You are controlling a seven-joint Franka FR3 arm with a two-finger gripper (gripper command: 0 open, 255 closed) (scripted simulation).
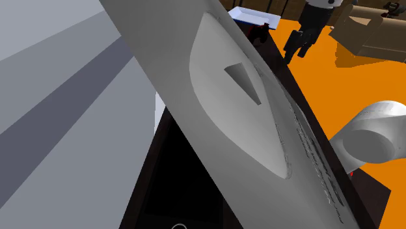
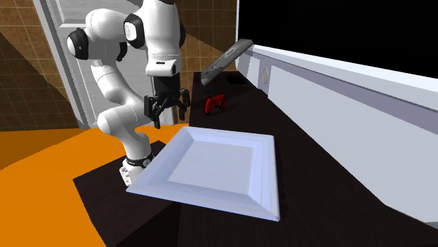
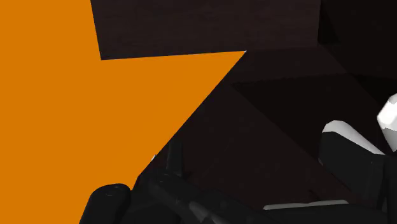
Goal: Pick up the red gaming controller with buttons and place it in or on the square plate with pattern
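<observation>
stage: early. nothing is grasped and nothing is at the goal.

- the small red gaming controller, two-lobed, lies flat on the dark brown counter, unheld. in the second exterior view it sits at about 12 o'clock from the pale square plate, clear of the plate's far rim. its buttons are too small to make out.
- the plate has a raised rim and its sunken middle carries nothing. i can read no clear pattern on it.
- the black two-finger pincer hangs from the white arm with its fingers spread and nothing between them. it is at about 9 o'clock from the controller, near but apart, and above counter level.
- in the shoulder view the pincer shows at 3 o'clock from a dark red bit of the controller, over the orange floor. a corner of the plate lies at 11 o'clock from the controller.
- a long grey slab stands tilted at about 12 o'clock from the controller. a black area lies behind it.

done: at most an approach, as i judge it.
left: bring the pincer over the controller, lower it, pinch across the body, lift, carry toward 6 o'clock (second exterior view), then set the controller on the plate and let go.
</observation>
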